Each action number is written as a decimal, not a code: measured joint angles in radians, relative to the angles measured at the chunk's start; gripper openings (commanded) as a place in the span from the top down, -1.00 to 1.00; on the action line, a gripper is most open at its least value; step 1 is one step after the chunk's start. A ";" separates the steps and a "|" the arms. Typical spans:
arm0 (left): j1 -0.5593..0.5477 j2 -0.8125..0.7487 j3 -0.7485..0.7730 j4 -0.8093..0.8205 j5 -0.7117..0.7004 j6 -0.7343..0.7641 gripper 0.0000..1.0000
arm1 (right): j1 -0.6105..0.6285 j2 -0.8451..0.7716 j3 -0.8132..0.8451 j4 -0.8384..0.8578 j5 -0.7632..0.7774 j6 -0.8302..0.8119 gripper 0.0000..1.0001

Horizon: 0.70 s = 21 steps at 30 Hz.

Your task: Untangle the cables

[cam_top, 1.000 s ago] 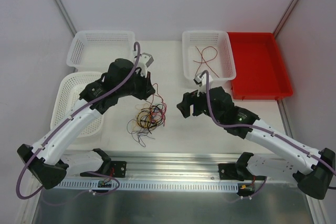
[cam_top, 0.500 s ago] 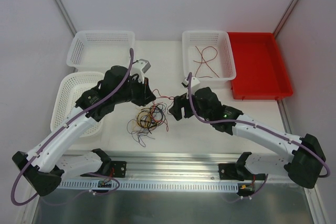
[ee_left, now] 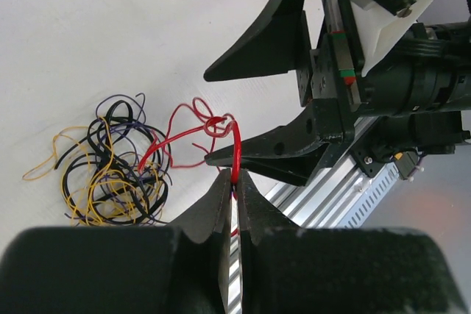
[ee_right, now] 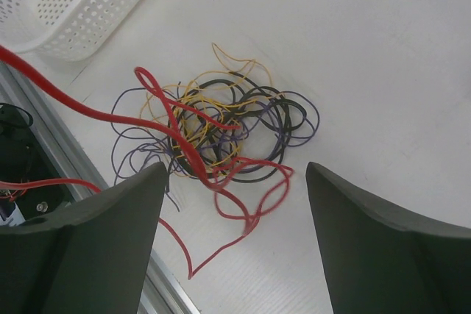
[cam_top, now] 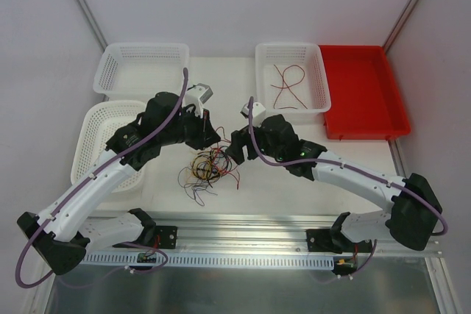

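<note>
Left gripper (ee_left: 232, 185) is pinched fully closed on one red cable (ee_left: 237, 148), slack, which runs up from the tangle of cables (ee_left: 110, 163). Tangle holds yellow, black, purple and red strands and lies on the white table (cam_top: 294, 185) between the two arms. Right gripper (ee_right: 234, 170) is spread wide with nothing in it and hangs over the heap, close beside the left one. Second red cable (cam_top: 288, 79) lies in the far white basket (cam_top: 265, 56).
</note>
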 measured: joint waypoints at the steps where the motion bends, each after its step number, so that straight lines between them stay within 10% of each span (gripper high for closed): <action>1: 0.000 0.000 0.000 0.000 0.002 0.000 1.00 | 0.000 0.009 0.002 0.010 -0.014 -0.001 -0.52; 11: -0.013 0.001 0.019 0.000 0.035 0.000 1.00 | -0.007 0.023 0.002 0.024 -0.064 -0.026 0.92; 21: -0.013 0.014 0.023 0.000 0.009 0.001 0.19 | -0.063 -0.131 0.002 -0.085 -0.034 -0.038 0.99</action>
